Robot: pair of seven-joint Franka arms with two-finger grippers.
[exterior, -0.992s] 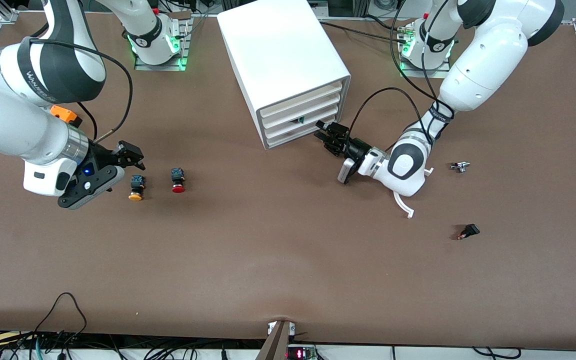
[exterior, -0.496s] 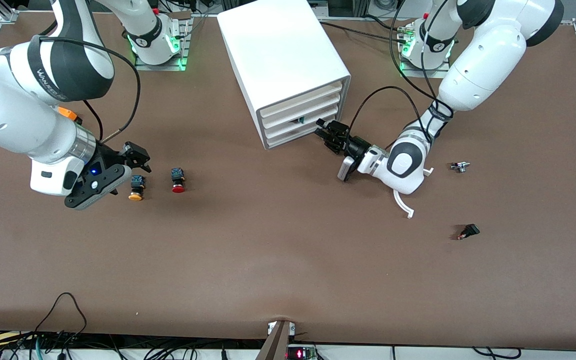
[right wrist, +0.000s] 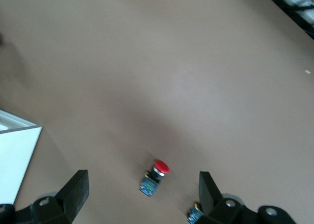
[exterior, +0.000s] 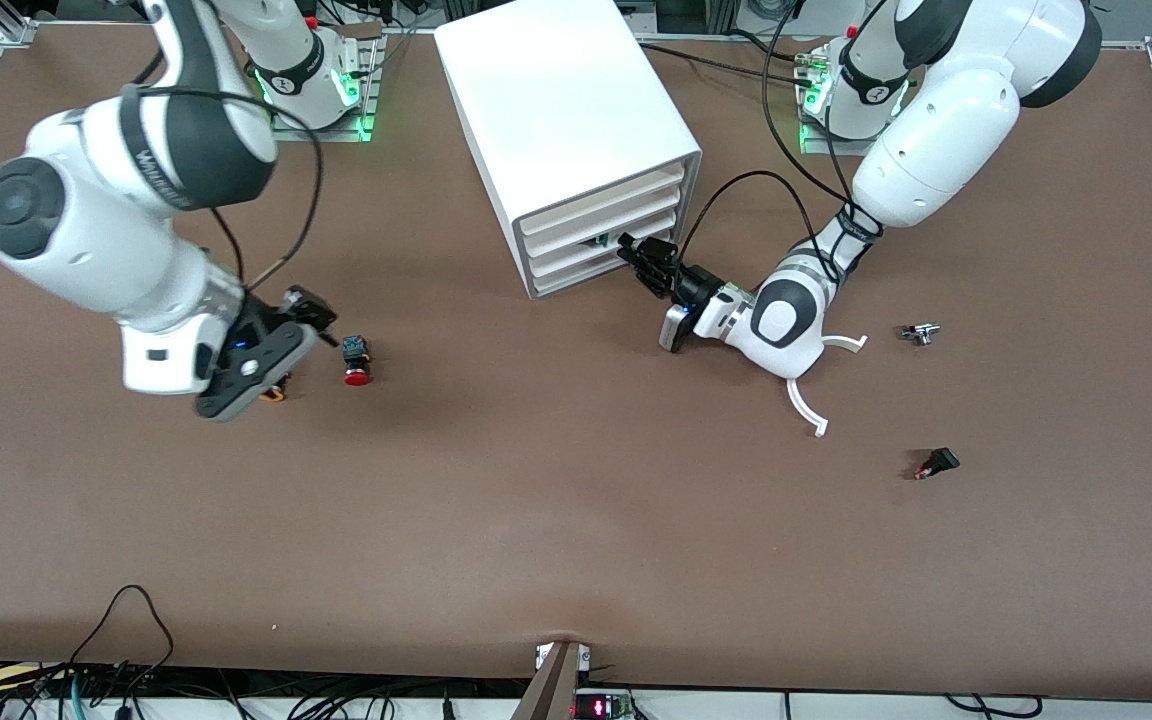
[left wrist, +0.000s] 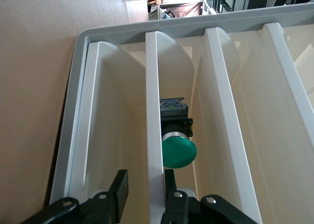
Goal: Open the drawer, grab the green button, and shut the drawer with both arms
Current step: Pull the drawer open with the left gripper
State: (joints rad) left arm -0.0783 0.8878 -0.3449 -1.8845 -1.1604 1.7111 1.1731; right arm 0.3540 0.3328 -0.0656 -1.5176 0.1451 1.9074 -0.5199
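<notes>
The left arm's black two-finger gripper (left wrist: pixel 143 194) straddles the off-white front lip of the shallow white plastic drawer (left wrist: pixel 153 111), still closing on it, in the boxy white cabinet (exterior: pixel 566 120). The green-capped push button (left wrist: pixel 177 148) lies inside that drawer (just past the fingers). If the thin lip slips free, the pull could fail. The right arm's gripper (right wrist: pixel 142 194) hangs open over the brown table (exterior: pixel 576 520) above the red-capped button (exterior: pixel 357 376)

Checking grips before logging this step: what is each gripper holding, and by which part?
The left gripper has its fingers either side of the drawer front's edge. The right gripper is open and holds nothing.
</notes>
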